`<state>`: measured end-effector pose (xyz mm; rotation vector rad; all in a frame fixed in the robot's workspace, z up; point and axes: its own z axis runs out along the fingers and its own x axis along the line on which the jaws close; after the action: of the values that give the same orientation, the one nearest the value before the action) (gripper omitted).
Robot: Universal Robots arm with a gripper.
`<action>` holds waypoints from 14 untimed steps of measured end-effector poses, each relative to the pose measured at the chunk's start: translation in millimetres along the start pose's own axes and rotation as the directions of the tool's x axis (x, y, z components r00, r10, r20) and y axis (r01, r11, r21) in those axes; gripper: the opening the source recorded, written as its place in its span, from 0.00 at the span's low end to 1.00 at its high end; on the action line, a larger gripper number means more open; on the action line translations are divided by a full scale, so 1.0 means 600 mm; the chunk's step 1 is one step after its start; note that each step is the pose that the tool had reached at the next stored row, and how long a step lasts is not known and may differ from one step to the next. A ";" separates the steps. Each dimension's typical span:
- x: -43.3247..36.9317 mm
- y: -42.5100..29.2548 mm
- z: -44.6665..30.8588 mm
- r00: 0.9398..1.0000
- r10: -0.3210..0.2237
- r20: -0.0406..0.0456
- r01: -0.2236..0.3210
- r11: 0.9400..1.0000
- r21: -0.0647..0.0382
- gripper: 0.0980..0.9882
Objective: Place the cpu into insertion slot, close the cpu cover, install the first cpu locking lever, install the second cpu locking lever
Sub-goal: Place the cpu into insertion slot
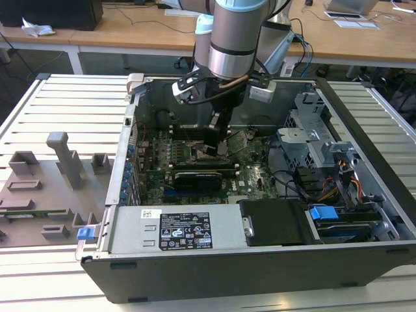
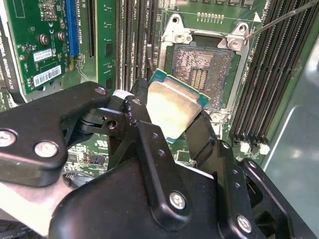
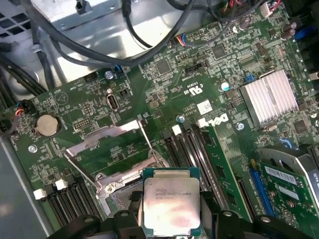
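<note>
The cpu (image 2: 174,112), silver lid up and green edge showing, hangs pinched between the two black fingers of the gripper (image 2: 171,118), which is clamped on opposite edges of the chip. It is held just above the motherboard (image 2: 45,30) inside the open computer case (image 1: 214,273) and is not yet seated. In the second wrist view the insertion slot (image 2: 205,74) lies directly beyond the chip's far edge; its bare contact field is exposed and the chip overlaps only the slot's near corner. The chip looks tilted rather than flat to the socket, and turned slightly off the socket's square outline. In the first wrist view the cpu cover (image 3: 102,135) stands swung open on the far side of the socket, toward the board's edge with the round coin battery (image 3: 46,124). A thin wire locking lever (image 2: 284,17) is raised clear. Banks of long memory slots (image 2: 269,74) flank the socket on both sides.
</note>
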<state>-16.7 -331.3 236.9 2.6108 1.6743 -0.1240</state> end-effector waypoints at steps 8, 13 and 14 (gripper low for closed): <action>0.000 0.000 0.000 0.998 0.064 0.002 -0.064 0.998 0.004 0.50; 0.000 0.001 0.000 0.995 0.099 0.004 -0.099 0.995 0.006 0.50; 0.000 0.001 0.000 0.994 0.108 0.004 -0.108 0.994 0.007 0.50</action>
<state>-16.2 -331.3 236.8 2.6970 1.5298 -0.1320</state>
